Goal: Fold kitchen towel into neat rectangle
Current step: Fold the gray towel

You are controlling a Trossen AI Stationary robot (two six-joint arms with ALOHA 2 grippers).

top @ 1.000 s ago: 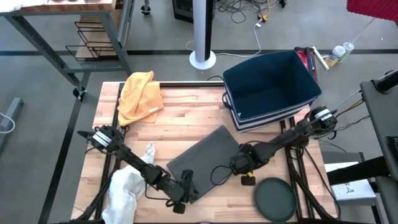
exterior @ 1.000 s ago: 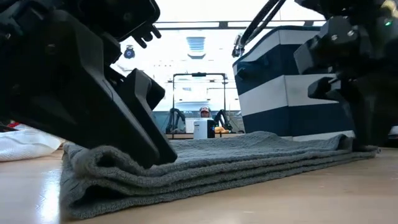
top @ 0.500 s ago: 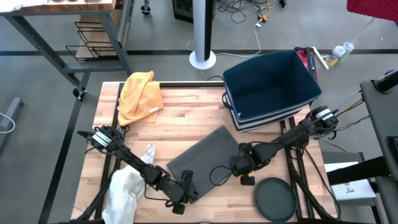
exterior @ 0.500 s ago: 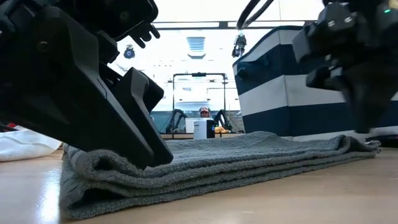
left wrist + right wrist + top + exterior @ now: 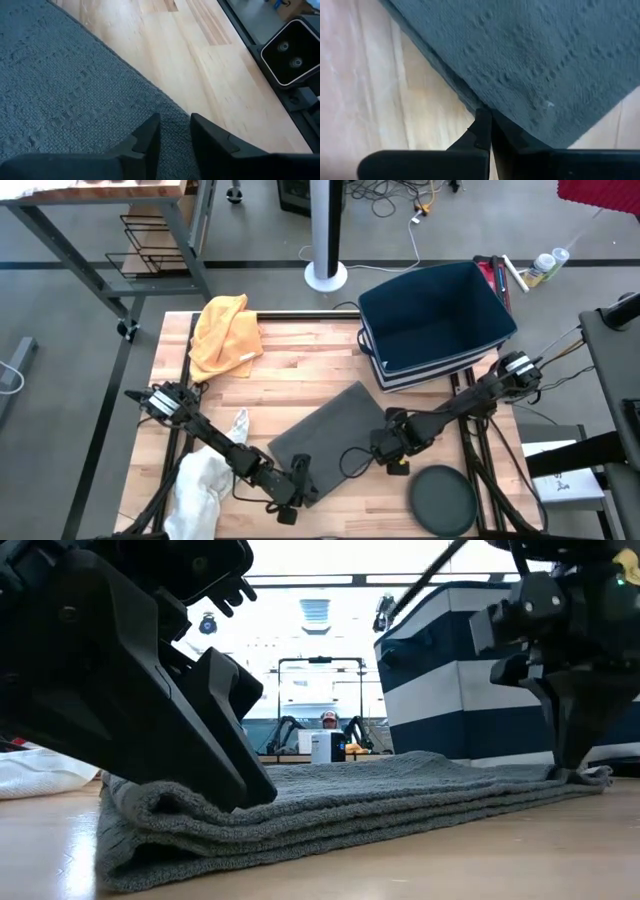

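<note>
The grey kitchen towel (image 5: 330, 432) lies folded in several layers, slantwise on the middle of the wooden table (image 5: 290, 380); the low view shows its stacked folds (image 5: 330, 805). My left gripper (image 5: 300, 477) slants down onto its near left corner, fingers a narrow gap apart (image 5: 175, 134). My right gripper (image 5: 388, 452) points almost straight down at the towel's right edge, its fingers shut (image 5: 487, 122). My left gripper has its fingertips (image 5: 150, 136) on the towel's top layer beside its near edge (image 5: 170, 112), with cloth in the narrow gap between them. It slants down from the near left. The towel lies flat on the table under it. My right gripper pinches the towel's edge near its right corner (image 5: 470, 102) between its free ends, coming from above and pointing down. One layer or several, I cannot tell. That end of the towel (image 5: 590, 776) lies on the table.
A blue-and-white striped bin (image 5: 435, 320) stands at the far right. A yellow cloth (image 5: 225, 330) lies at the far left and a white cloth (image 5: 200, 485) at the near left. A dark round disc (image 5: 443, 500) sits at the near right.
My right gripper has shut. It rose briefly off the towel's right end, tipped a little, and has come back down onto that edge. My left gripper and the towel have stayed where they were.
</note>
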